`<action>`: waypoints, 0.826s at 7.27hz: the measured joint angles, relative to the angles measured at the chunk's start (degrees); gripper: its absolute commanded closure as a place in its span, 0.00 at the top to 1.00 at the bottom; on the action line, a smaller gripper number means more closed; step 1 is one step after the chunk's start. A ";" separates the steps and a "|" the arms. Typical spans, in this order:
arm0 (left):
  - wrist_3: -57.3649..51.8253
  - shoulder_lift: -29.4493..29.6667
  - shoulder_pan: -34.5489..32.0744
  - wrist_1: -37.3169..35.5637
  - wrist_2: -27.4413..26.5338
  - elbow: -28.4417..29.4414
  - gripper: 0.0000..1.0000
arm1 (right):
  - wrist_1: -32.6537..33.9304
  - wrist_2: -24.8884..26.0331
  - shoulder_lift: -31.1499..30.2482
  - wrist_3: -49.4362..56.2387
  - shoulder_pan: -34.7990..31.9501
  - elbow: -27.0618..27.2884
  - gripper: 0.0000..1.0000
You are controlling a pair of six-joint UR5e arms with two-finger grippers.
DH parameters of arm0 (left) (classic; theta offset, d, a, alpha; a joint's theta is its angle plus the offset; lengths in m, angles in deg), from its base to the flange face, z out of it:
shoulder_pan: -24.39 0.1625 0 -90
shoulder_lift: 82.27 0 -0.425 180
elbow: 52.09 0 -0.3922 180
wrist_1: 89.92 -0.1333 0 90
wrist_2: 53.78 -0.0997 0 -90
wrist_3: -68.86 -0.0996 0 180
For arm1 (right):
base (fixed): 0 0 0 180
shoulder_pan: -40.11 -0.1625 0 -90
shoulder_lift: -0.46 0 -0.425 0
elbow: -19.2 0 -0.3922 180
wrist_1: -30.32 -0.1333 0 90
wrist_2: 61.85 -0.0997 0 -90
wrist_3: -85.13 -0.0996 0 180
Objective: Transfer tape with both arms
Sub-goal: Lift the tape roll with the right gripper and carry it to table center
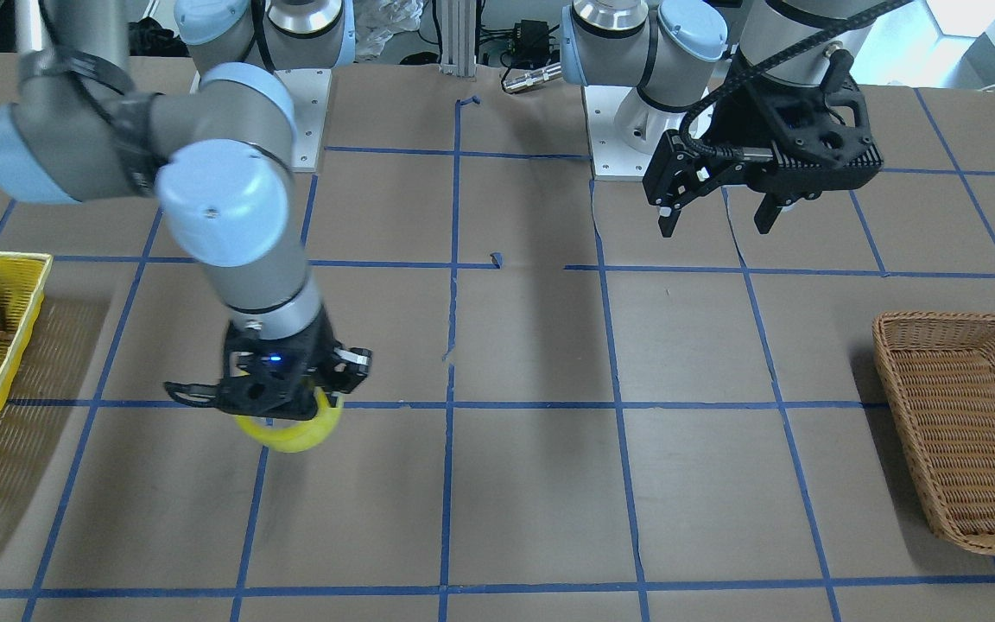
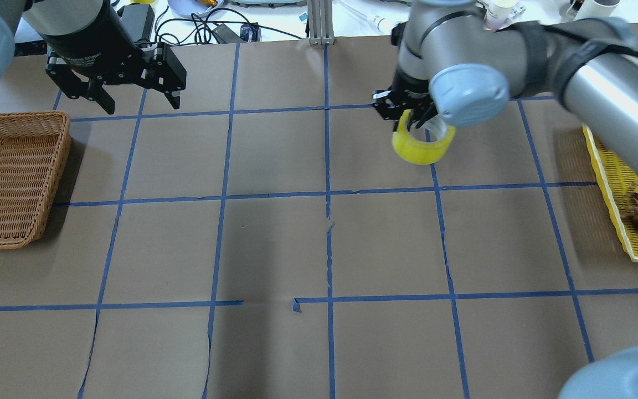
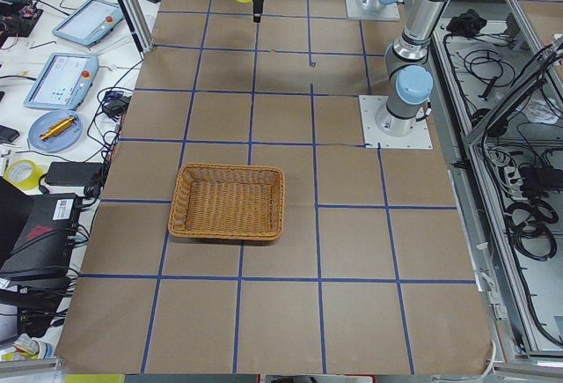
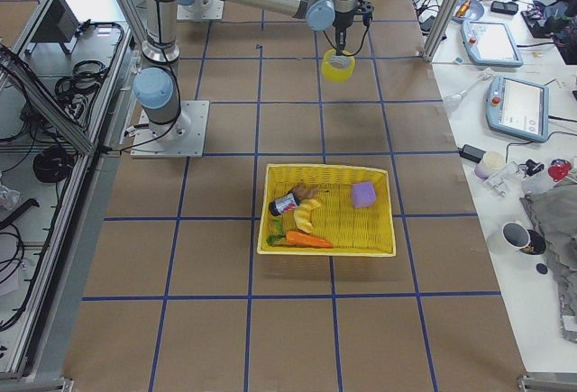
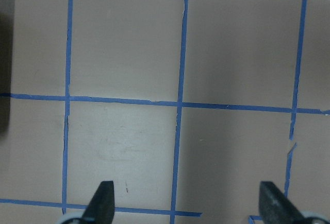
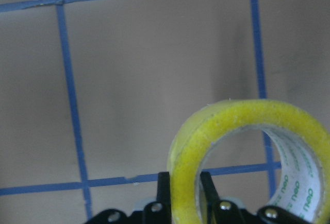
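Within right hand [image 6: 184,190], seemingly aloft, tape [image 6: 227,117]

Left arm [image 1: 627,52] and right arm [image 1: 243,259]: silver-grey tubular links with round light-blue joint caps, the caps carrying a small centre screw. Black straps bind a black cable along the right arm. Left gripper [image 1: 718,226] and right gripper [image 1: 283,399]: black, two-finger. A blue indicator lamp sits at 12 o'clock on the right housing.
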 measured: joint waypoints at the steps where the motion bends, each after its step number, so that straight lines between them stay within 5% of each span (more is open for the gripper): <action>1: 0.00 -0.03 0.00 0.03 0.00 -0.02 1.00 | 4.44 0.27 3.35 -7.60 -4.25 -0.03 0.00; 4: 0.00 -0.07 0.01 0.06 -0.02 -0.04 1.00 | 10.88 0.52 9.33 -20.68 -10.45 -0.14 0.00; 5: 0.00 -0.09 0.02 0.06 -0.06 -0.04 1.00 | 11.31 0.45 10.06 -22.70 -11.49 -0.15 0.59; 6: 0.00 -0.13 0.03 0.06 -0.08 -0.04 1.00 | 11.50 0.33 10.45 -23.63 -12.29 -0.14 1.00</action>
